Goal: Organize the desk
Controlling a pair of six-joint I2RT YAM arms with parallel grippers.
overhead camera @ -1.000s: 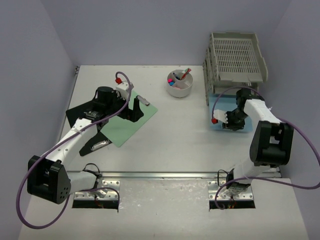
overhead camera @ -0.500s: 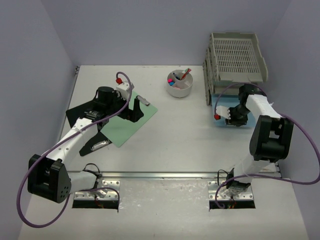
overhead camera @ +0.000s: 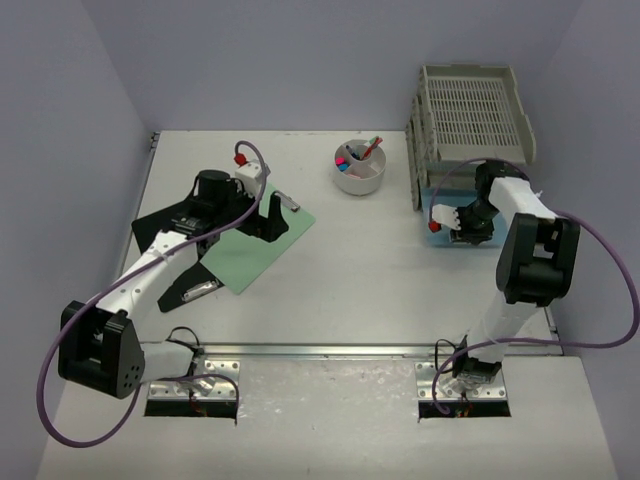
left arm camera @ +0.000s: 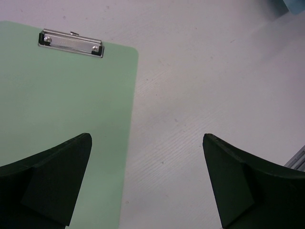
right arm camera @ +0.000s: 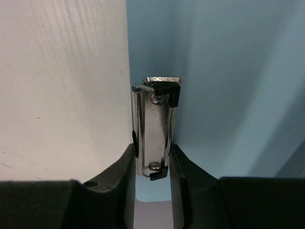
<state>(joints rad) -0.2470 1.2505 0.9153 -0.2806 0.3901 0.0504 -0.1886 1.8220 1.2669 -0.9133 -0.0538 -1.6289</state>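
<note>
Left arm (overhead camera: 140,282), right arm (overhead camera: 527,206): white links, black joint housings. Purple cable (overhead camera: 612,300) loops off each. Red cap (overhead camera: 238,158) at wrists. Left gripper (left arm camera: 147,143) matte black wedges.

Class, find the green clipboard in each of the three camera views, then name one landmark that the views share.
Top external: the green clipboard lies left of centre.
Left wrist: it fills the left side, with its metal clip at the top.
Right wrist: not in it; the blue clipboard shows there instead.
Shared landmark: the white desk.
</note>
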